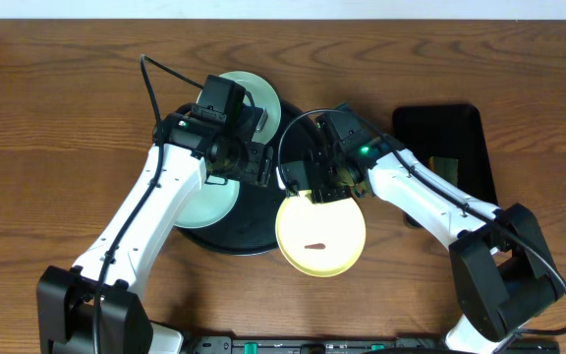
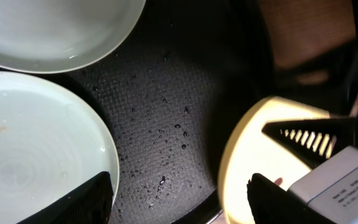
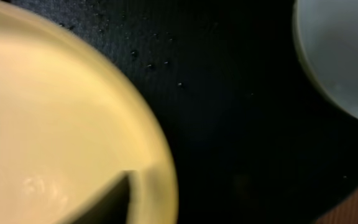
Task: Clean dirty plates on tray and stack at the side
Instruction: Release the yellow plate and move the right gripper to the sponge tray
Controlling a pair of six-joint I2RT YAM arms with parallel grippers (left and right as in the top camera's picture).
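— Nearest the right wrist lens, what is seen?
— Filling the left of that view is the yellow plate (image 3: pixel 55 112). One finger (image 3: pixel 104 202) of the right tool (image 1: pixel 324 189) is laid just inside its rim, at the lower edge of the frame.
— Is the plate gripped?
— That cannot be told. Only that one finger is shown, and from overhead the jaws are hidden where the tool is poised at the plate's upper rim.
— Where is the plate placed?
— From overhead it is found at lower centre, overlapping the lower right rim of the round black tray (image 1: pixel 232 239), with the rest over the table (image 1: pixel 57 118). A reddish-brown smear (image 1: pixel 314 246) is seen near its middle.
— And the other plates?
— Both are set on the tray: the upper mint-green plate (image 1: pixel 266 98) at its top edge and the left mint-green plate (image 1: pixel 211 206) at its left. Each is partly covered by the left arm.
— How is the left tool held?
— The left tool (image 2: pixel 182 199) is spread wide over the tray's bare middle, which is speckled with droplets (image 2: pixel 166 124). Nothing is held between its fingers.
— What lies beyond?
— A small rectangular tray (image 1: pixel 440 133), also black, is seen at upper right on the table, apart from the round one.
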